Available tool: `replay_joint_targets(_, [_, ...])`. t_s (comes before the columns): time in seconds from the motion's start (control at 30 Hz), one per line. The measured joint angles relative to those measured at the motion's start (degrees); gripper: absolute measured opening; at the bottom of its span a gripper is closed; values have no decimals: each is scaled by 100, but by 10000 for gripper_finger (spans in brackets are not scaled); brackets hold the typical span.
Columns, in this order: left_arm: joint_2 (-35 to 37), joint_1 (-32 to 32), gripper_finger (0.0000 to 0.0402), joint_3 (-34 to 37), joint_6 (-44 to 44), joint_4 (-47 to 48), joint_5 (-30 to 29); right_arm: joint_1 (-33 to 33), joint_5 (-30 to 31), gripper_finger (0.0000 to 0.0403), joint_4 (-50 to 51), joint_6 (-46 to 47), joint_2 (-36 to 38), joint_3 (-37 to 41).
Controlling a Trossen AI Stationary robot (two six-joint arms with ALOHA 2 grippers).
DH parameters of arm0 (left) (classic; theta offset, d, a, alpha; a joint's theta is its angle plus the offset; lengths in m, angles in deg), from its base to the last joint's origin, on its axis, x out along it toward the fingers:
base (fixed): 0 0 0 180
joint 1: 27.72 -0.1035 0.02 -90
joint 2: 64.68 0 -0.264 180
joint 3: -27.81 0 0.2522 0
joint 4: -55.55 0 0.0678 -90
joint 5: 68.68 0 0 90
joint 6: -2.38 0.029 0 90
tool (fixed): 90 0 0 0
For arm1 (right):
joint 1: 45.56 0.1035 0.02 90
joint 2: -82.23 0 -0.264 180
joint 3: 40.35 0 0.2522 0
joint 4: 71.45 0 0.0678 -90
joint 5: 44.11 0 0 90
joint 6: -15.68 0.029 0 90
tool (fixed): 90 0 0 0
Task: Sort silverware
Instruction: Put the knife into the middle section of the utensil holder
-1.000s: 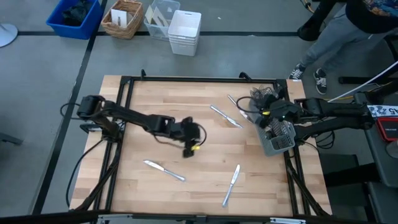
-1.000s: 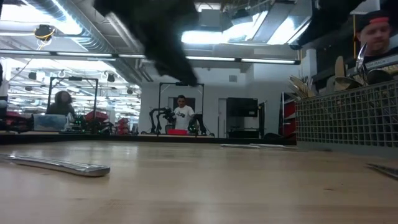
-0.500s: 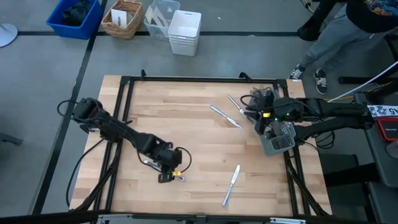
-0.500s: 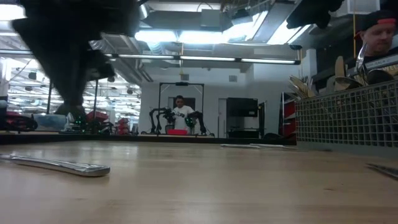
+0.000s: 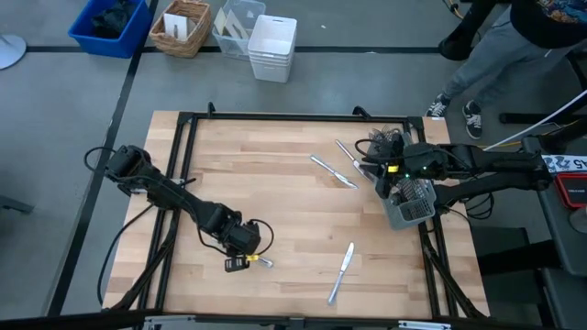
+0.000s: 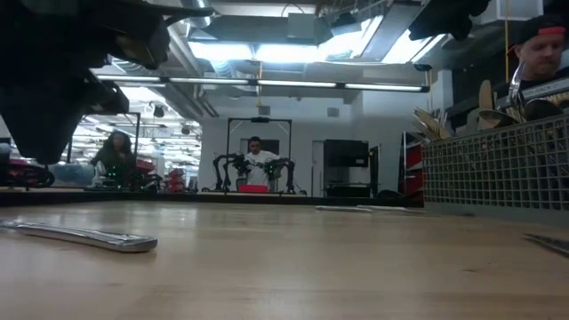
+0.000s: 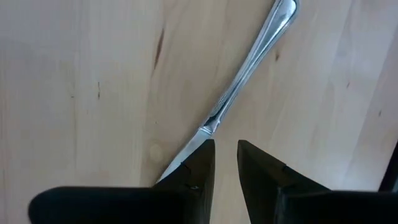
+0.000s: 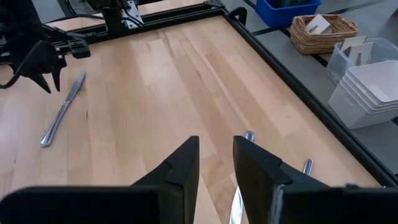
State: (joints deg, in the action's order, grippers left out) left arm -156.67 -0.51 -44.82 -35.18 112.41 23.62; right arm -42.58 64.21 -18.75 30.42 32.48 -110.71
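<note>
Looking down, high view: left gripper [image 5: 246, 263] has dropped to a table knife [image 5: 260, 262] at lower centre since a second ago; right gripper [image 5: 383, 170] stays by the caddy [image 5: 408, 203]. Left wrist view: fingers [image 7: 202, 163] narrowly parted over the knife blade [image 7: 186, 155], grip uncertain.

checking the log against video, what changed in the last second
The left gripper swung from mid-table toward the near edge and came down over the slim silver table knife lying there, fingers slightly apart, the left one above its blade, not gripping. The right gripper stayed by the dark wire-mesh caddy; the other knives did not move.
</note>
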Motion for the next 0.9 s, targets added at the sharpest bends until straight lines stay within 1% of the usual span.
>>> replay_joint_targets(0.13, [-2,33,67,0,-75,3,0,0,0,101,2,0,0,0])
replay_joint_targets(0.2, [-59,34,80,0,-176,-10,3,0,0,101,2,0,0,0])
replay_joint_targets(0.3, [-254,58,111,0,-260,-18,0,0,-2,101,6,0,0,0])
replay_joint_targets(0.4, [-486,84,143,0,135,-24,-1,0,-2,101,9,0,0,0])
replay_joint_targets(0.5, [-675,98,163,0,699,-27,4,0,-2,101,9,0,0,0])
replay_joint_targets(0.53, [-721,98,167,0,821,-31,2,0,-2,101,9,0,0,0])
replay_joint_targets(0.63, [-839,96,170,0,808,-65,-64,0,-2,101,11,0,0,0])
replay_joint_targets(0.8, [-932,96,170,0,773,-86,-399,0,-2,101,11,0,0,0])
replay_joint_targets(0.9, [-1026,101,170,-2,761,-203,-490,0,-2,101,13,0,0,0])
